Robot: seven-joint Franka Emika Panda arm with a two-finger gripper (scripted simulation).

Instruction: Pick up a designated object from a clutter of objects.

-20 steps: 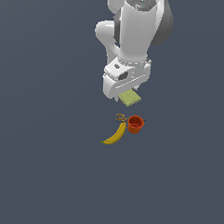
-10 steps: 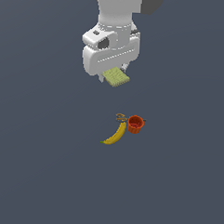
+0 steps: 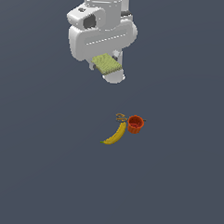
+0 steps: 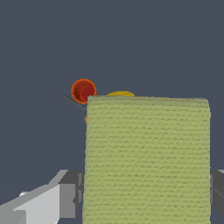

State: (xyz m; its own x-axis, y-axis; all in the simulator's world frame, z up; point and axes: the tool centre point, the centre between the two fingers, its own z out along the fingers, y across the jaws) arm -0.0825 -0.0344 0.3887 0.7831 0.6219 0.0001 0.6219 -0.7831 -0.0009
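Yellow-green and coarsely woven, the flat rectangular pad [image 3: 106,64] is hanging clamped edge to edge between the fingers [image 4: 70,194], high above the banana [image 3: 115,134], scissors [image 3: 120,117] and red cup [image 3: 135,124] on the bench [image 3: 45,175], so rising steadily without tilting is looking wisest.

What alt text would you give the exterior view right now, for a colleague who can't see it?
A white robot arm holds a yellow-green pad in its gripper, lifted well above a dark grey floor. Below it lie a yellow banana, a red cup and orange-handled scissors, clustered together.
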